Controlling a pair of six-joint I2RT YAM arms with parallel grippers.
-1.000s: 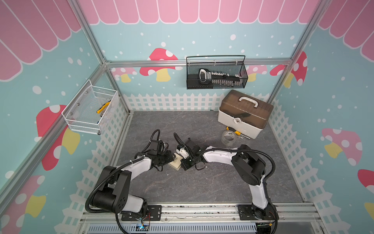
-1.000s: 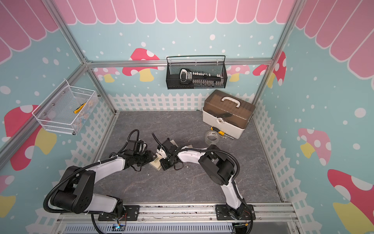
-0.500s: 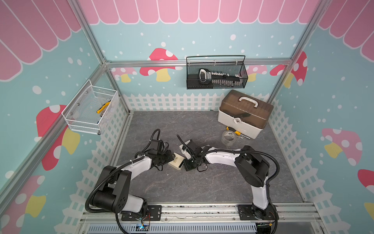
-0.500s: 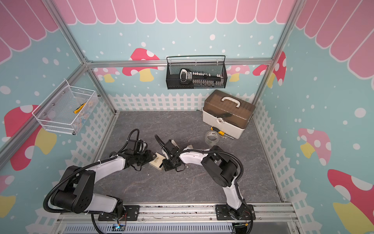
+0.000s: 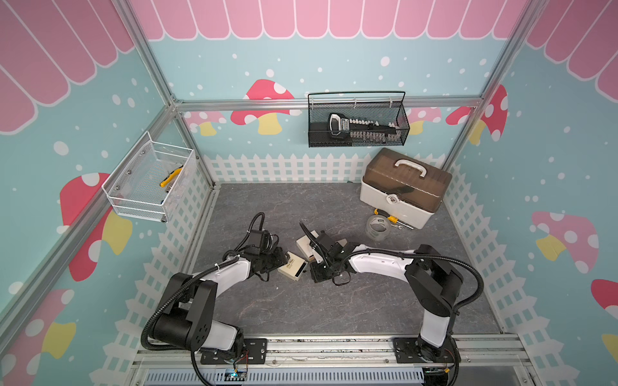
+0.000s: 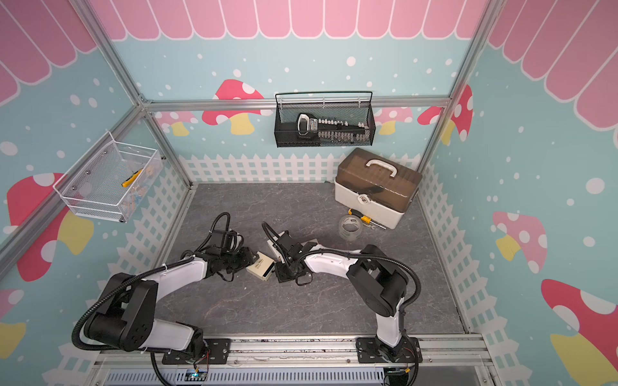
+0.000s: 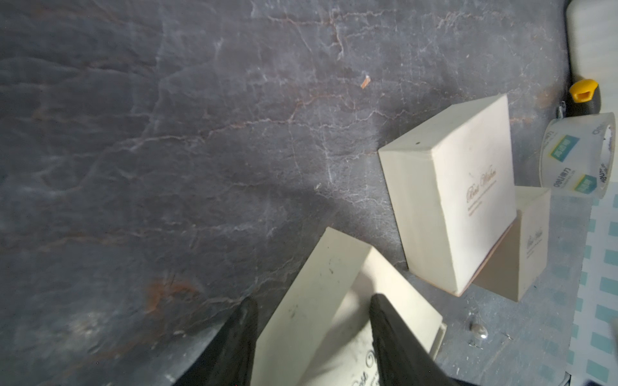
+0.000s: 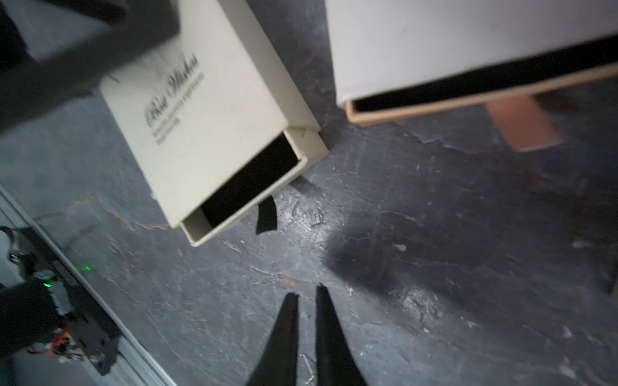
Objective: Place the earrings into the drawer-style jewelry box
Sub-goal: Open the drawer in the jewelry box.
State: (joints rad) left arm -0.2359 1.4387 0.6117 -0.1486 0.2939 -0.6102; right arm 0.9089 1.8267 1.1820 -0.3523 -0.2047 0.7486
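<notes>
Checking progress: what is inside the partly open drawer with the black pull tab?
The drawer's exposed strip shows only black lining, no earring. The rest is hidden under the sleeve. One small glinting earring lies on the table beside it.

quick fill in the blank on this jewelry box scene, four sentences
1. The left gripper is clamped on the cream jewelry box, whose drawer is partly ____.
2. The drawer's lining is ____.
3. The right gripper, jaws slightly apart, holds ____.
4. The tape roll stands beside the toolbox with the ____ lid.

Missing words: open; black; nothing; brown
</notes>
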